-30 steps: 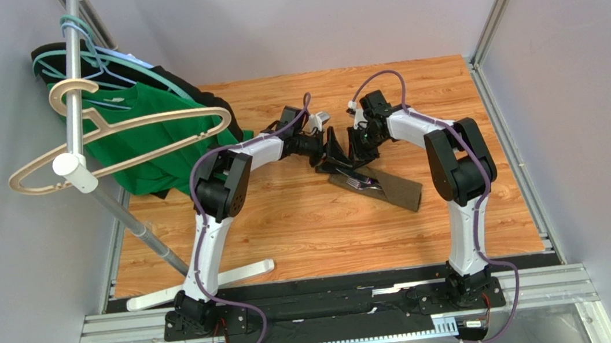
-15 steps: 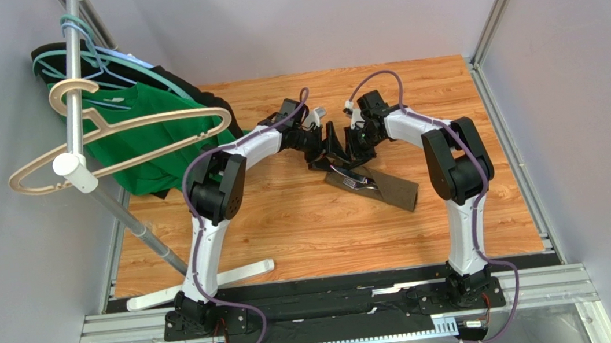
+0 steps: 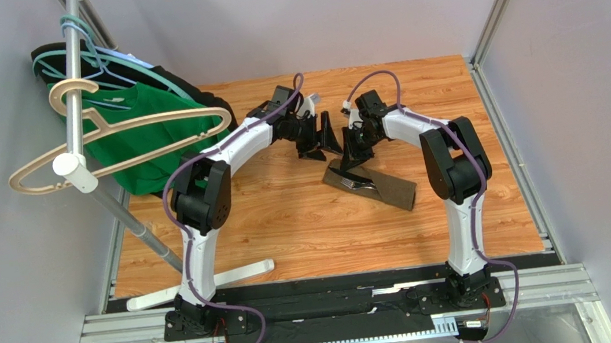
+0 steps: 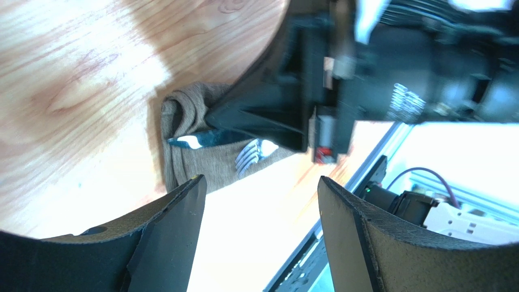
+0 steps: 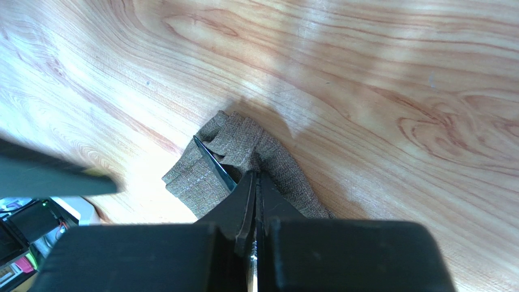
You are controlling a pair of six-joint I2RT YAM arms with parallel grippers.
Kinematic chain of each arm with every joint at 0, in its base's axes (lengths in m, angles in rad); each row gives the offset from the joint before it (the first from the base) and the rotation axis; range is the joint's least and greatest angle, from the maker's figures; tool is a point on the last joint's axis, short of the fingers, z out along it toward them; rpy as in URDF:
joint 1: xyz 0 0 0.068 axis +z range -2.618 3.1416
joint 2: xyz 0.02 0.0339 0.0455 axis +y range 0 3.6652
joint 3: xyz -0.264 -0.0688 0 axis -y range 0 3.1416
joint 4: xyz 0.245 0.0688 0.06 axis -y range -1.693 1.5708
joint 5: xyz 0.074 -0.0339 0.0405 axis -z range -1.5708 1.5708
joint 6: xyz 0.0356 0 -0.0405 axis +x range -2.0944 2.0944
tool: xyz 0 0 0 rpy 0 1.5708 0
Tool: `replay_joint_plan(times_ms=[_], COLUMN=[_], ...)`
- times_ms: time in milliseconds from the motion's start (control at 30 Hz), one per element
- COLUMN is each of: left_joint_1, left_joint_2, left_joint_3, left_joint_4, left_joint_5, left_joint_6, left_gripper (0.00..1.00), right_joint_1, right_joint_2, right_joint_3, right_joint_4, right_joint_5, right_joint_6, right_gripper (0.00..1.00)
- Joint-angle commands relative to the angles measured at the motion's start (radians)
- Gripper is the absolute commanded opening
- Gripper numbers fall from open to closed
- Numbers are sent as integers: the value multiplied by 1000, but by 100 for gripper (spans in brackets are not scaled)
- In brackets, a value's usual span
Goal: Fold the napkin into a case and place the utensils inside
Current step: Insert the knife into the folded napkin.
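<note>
The olive-brown napkin [image 3: 381,186] lies folded as a narrow case on the wooden table, running from mid-table toward the right. Silvery utensils [image 3: 357,182] poke out of its open upper-left end; fork tines [image 4: 253,152] and a dark blade [image 5: 214,163] show there. My right gripper [image 3: 350,159] is shut, its tips [image 5: 256,176] pinching the bunched cloth [image 5: 243,143] at that open end. My left gripper [image 3: 321,137] hovers just up and left of the case. It stands open [image 4: 259,182] with nothing between its fingers.
A green shirt [image 3: 134,133] and a black garment [image 3: 218,105] hang on a rack at the left, with several hangers [image 3: 105,152] on its pole [image 3: 75,60]. The rack's white foot [image 3: 209,281] rests on the near-left table. Grey walls close in both sides.
My left gripper has opened wider and drawn back up and to the left, away from the case's open end. The right gripper keeps its pinch on the cloth.
</note>
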Motion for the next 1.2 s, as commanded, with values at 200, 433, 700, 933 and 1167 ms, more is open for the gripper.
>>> replay_joint_plan(times_ms=[200,433,700,933,1167], left_joint_1=[3,2,-38,-98,-136], left_joint_2=[-94,-28,41,90,141], left_joint_3=[19,60,141,197,249], left_joint_4=[-77,-106,-183,-241,-290], left_joint_5=[-73,-171,-411,-542,-639], left_joint_6=[95,145,192,199,216], left_gripper=[72,7,0,0,0], right_joint_1=[11,11,13,14,14], right_joint_2=[40,33,42,45,40], right_joint_3=[28,45,39,37,30], right_joint_4=[-4,-19,-19,-18,-15], right_joint_5=[35,38,41,41,40], right_joint_6=[6,10,12,10,10], right_gripper=[5,6,1,0,0])
